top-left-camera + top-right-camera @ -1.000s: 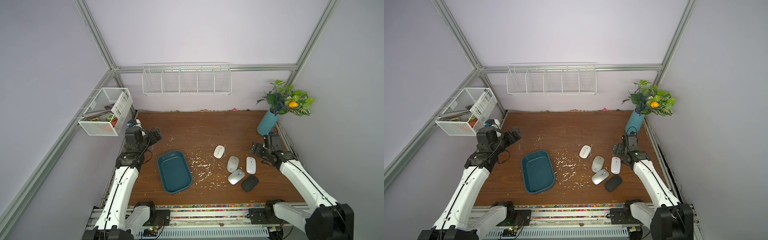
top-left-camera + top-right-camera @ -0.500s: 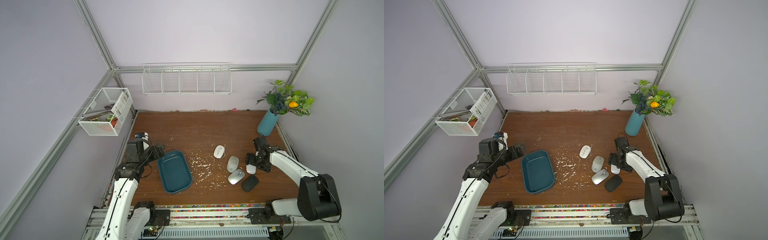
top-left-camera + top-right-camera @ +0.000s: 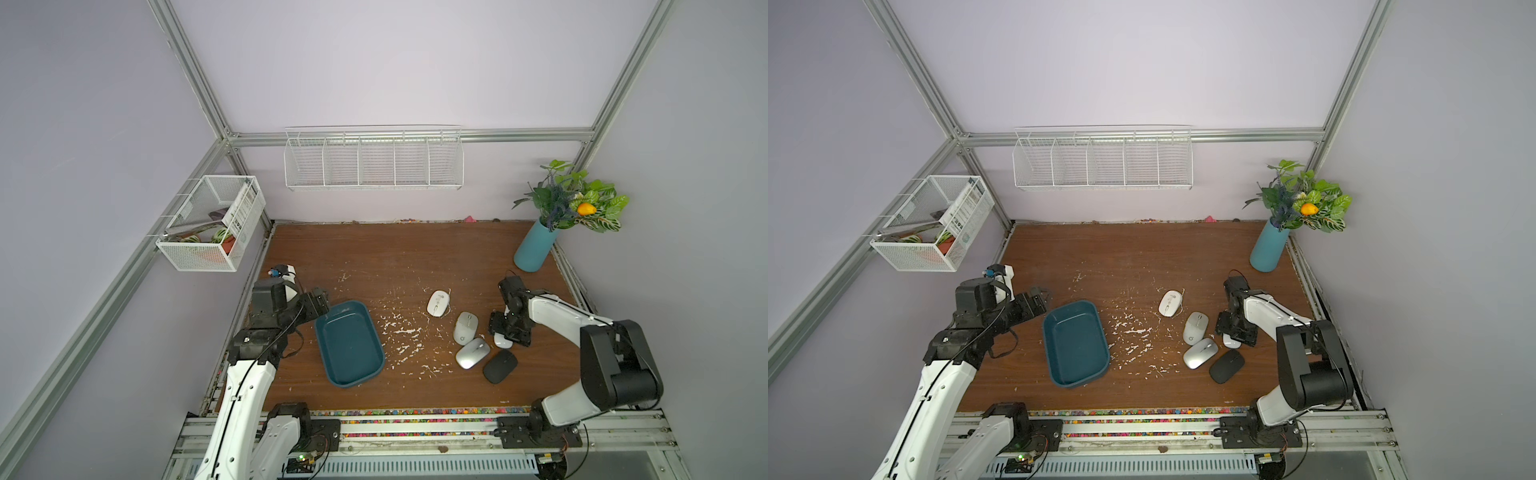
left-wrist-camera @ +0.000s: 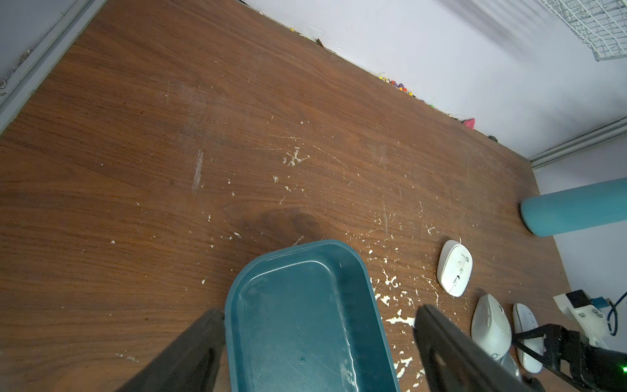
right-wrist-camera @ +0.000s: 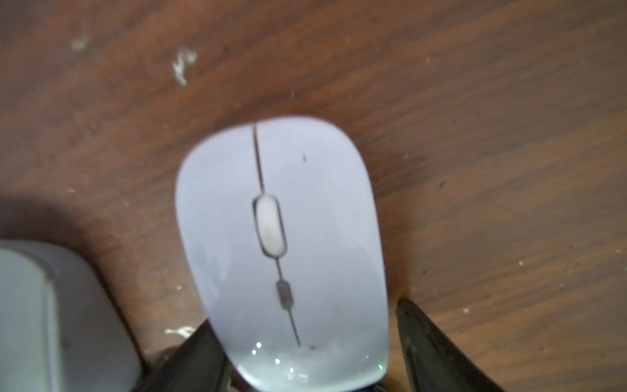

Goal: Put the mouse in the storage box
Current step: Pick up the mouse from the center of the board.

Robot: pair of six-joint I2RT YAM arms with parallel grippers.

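Right pincer (image 3: 509, 330) is down over the mouse (image 5: 281, 237), with its dark fingers (image 5: 427, 339) flanking the sides. One looks to touch and a sliver of wood shows beside the other, so I cannot tell whether it grips. Smooth, glossy white and pebble-shaped, the mouse lies on the bench (image 3: 395, 257) near the right edge, just beside a matte grey mouse (image 3: 465, 328) and a black mouse (image 3: 500, 365). Left pincer (image 3: 320, 303) stands wide open at the far left corner of the box (image 3: 349, 345), a shallow teal plastic tray with rounded corners, left of the bench's middle. White flecks dot the brown wood grain. A second ago both arms were drawn back toward the side edges; box and mice lie as before.
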